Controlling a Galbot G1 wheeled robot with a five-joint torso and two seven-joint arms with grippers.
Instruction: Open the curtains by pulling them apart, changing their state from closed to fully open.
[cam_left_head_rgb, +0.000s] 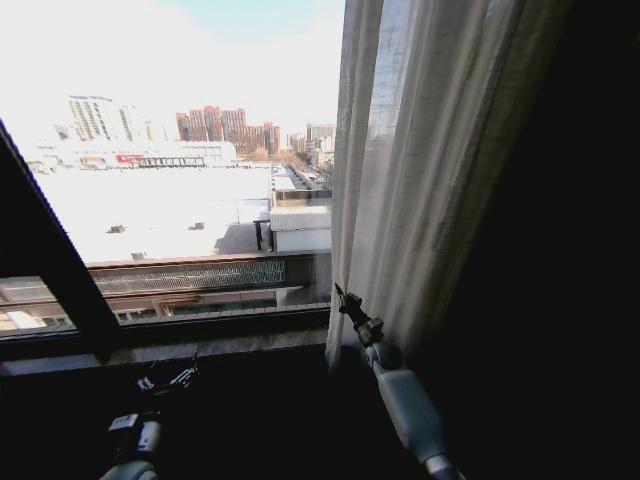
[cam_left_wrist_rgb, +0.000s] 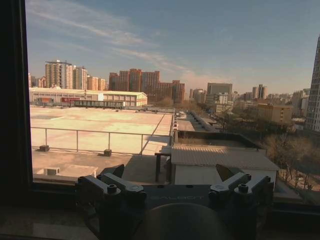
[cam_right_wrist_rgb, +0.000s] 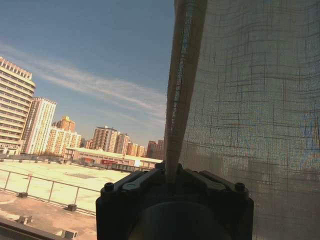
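A: Position of the curtains (cam_left_head_rgb: 430, 170)?
B: Gathered at the window's right side; the glass to their left is uncovered.
A: Right claw (cam_left_head_rgb: 343, 299)?
B: Raised at the panel's inner edge, clamped on that fold (seen in the right wrist view (cam_right_wrist_rgb: 172, 172)).
A: Left claw (cam_left_head_rgb: 172, 378)?
B: Low by the sill (cam_left_head_rgb: 200, 345), spread apart, holding nothing.

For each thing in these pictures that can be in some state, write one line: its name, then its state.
curtains: pulled aside on the robot's right, bunched in pleats, window glass uncovered to their left.
right gripper: shut on the curtain's edge.
left gripper: open, holding nothing, low by the window sill.
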